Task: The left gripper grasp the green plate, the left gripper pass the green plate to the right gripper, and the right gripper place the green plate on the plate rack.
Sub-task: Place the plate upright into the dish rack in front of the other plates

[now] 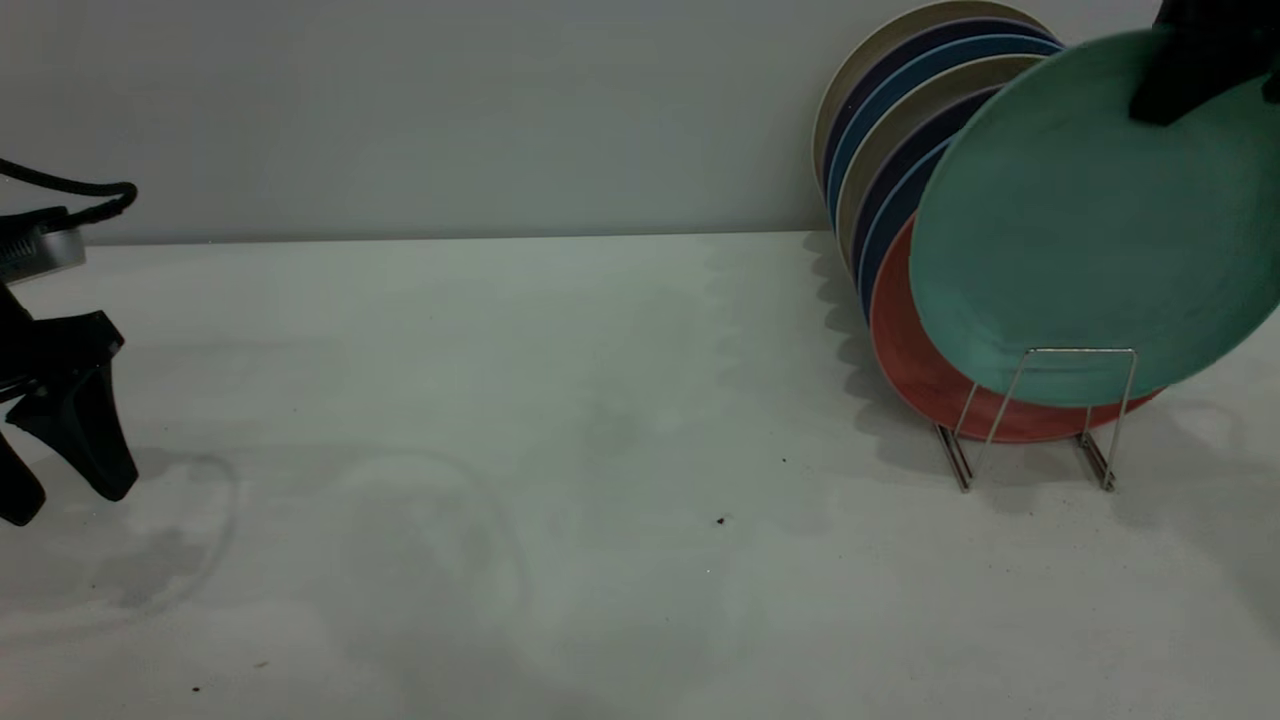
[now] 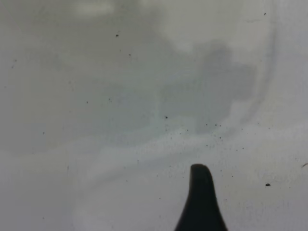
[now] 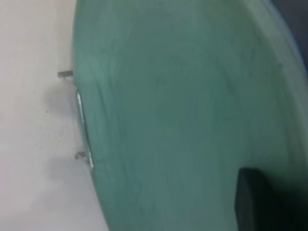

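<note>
Exterior view. The left gripper (image 1: 55, 490) stands at the far left edge of the tabletop (image 1: 560, 420), well apart from the rack. Its two black fingers point down and hang just above the surface, spread apart with nothing between them. A silver cylinder and a looped black cable sit above them at the frame edge.

The right gripper (image 1: 1200, 70) enters from the upper right corner, only partly in frame. One dark finger lies across the front face of the green plate (image 1: 1090, 230) near its upper rim; the jaws appear closed on that rim, though the rear finger is hidden behind the plate. The plate is held on edge, tilted, face toward the camera. Its lower rim sits behind the front wire loop of the plate rack (image 1: 1040, 420); whether it rests on the base rails cannot be told. Directly behind it stands a salmon-pink plate (image 1: 915, 370), and behind that a row of blue and beige plates (image 1: 890, 140) leaning in the rack.

Left wrist view. One black fingertip (image 2: 201, 197) shows over bare, speckled tabletop (image 2: 120, 96). Nothing is held.

Right wrist view. The green plate (image 3: 183, 110) fills most of the picture. A dark finger (image 3: 262, 199) lies against its face at the corner. Beyond the plate's rim, short lengths of rack wire (image 3: 83, 122) show against the tabletop (image 3: 33, 120).
</note>
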{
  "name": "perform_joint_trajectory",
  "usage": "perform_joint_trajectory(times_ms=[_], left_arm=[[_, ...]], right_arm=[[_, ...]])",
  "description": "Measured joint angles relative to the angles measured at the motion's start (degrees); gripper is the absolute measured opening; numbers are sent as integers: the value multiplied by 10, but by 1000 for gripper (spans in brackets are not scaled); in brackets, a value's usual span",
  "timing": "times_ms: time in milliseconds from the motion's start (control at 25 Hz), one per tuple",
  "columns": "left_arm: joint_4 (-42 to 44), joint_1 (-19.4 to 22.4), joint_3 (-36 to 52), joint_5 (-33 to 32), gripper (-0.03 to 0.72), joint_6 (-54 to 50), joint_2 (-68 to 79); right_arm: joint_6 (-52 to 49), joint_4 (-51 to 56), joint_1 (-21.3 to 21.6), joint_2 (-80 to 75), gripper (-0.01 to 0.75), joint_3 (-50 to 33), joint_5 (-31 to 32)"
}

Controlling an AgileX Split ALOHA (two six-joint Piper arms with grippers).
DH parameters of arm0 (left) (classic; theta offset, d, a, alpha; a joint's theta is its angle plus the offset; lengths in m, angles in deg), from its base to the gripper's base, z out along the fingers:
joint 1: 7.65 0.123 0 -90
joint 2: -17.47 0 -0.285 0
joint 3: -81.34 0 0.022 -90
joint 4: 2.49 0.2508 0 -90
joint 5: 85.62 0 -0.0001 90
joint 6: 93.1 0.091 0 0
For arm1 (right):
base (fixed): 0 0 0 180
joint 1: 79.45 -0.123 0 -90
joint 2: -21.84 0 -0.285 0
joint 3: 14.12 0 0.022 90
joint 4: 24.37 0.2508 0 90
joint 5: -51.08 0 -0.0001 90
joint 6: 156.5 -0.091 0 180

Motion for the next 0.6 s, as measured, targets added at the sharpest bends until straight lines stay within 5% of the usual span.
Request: perform_joint_trajectory(times_ms=[200,600], left_arm=[[-3,0,0,1,593,-2,0],[-11,0,0,5,592,-2,0]], right_arm=[[-3,28,0,-13,201,0,30],[-74,82,0,-17,582,2,103]])
